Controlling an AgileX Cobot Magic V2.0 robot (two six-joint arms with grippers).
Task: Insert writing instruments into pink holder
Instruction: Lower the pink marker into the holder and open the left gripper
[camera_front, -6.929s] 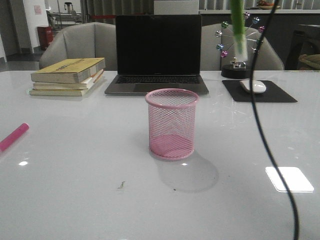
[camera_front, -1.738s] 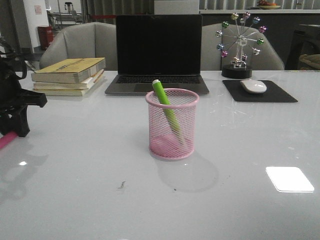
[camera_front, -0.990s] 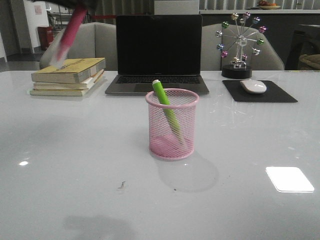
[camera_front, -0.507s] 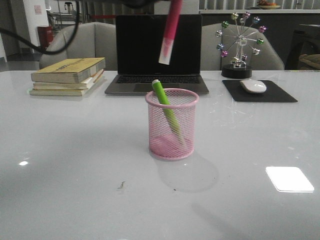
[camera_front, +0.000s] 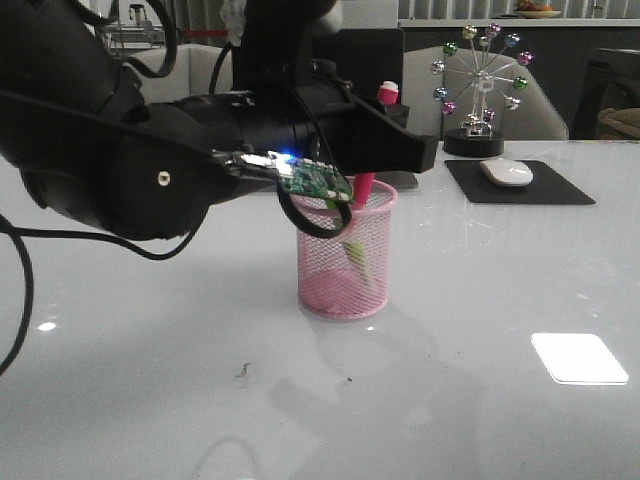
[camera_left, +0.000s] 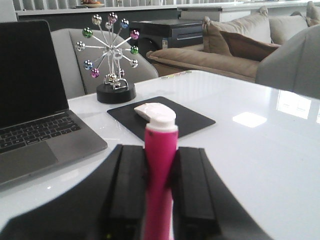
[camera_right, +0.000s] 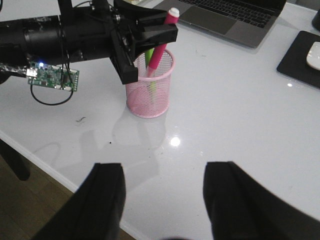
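The pink holder (camera_front: 345, 270) stands mid-table with the lime green marker (camera_front: 352, 255) leaning inside it. My left gripper (camera_front: 400, 140) hovers just over the rim, shut on the pink-magenta marker (camera_left: 160, 170). The marker stands nearly upright, its whitish end (camera_front: 387, 93) on top and its lower shaft (camera_front: 363, 190) inside the cup. Black fingers (camera_left: 127, 185) press on both sides of it. In the right wrist view the holder (camera_right: 150, 95), pink marker (camera_right: 162, 42) and green marker (camera_right: 149, 57) all show. My right gripper (camera_right: 167, 167) is open and holds nothing, above the table's near edge.
A laptop (camera_left: 30, 135) sits behind the cup. To the back right are a white mouse (camera_front: 506, 172) on a black mat (camera_front: 550, 190) and a ferris-wheel ornament (camera_front: 480, 90). My bulky left arm (camera_front: 130, 140) hides the table's back left. The table's edge (camera_right: 50, 165) is near the right gripper.
The left arm has swung in and come down over the cup. The pink marker, held high above the cup half a second ago, now has its lower end inside it.
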